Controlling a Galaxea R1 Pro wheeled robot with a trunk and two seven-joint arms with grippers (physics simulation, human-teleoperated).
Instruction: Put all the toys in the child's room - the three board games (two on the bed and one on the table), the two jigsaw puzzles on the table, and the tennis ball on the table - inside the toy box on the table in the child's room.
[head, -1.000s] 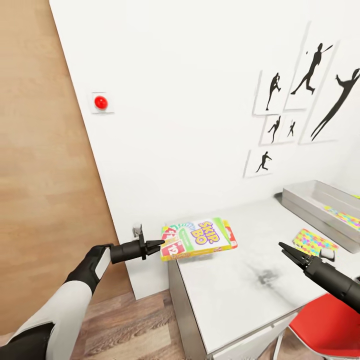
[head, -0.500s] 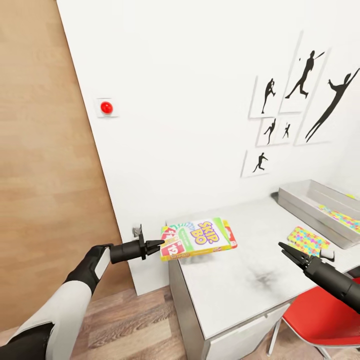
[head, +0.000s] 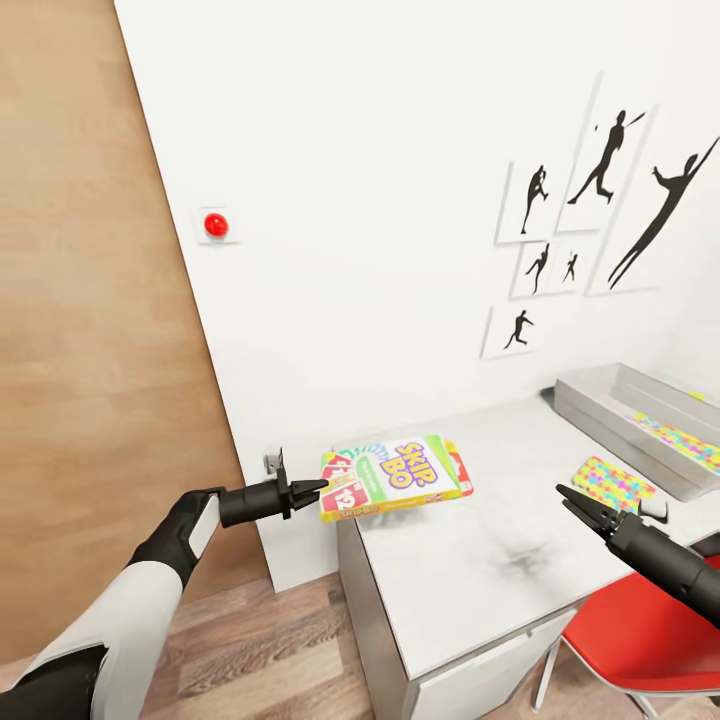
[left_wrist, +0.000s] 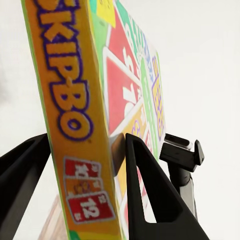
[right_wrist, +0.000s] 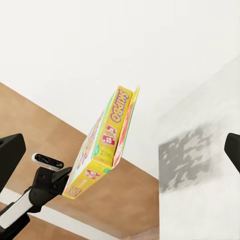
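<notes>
Skip-Bo board game (head: 397, 477) was clamped at its near end between the two black fingers of the left gripper (head: 318, 487), which had closed onto the box's thickness; in the left wrist view the orange lettered edge of the box (left_wrist: 75, 125) sat between the fingers (left_wrist: 147, 190). The box was held roughly level in the air, above the near left corner of the table (head: 470, 570), its printed face up. From the right wrist view the same box (right_wrist: 102, 145) hung off the table's edge with the left arm behind it.

The right gripper (head: 575, 502) hovered over the table's front part, well apart from the game; its fingers stood parted with nothing between them.

Farther along the white top lay one jigsaw puzzle (head: 612, 483), flat, just beside the toy box (head: 600, 420). A second jigsaw puzzle (head: 690, 445) lay inside that grey bin. A red chair (head: 640, 640) stood under the right arm. On the white wall were black silhouette pictures (head: 600, 190) and a red button (head: 215, 225); a brown wooden door (head: 90, 350) stood to the left.
</notes>
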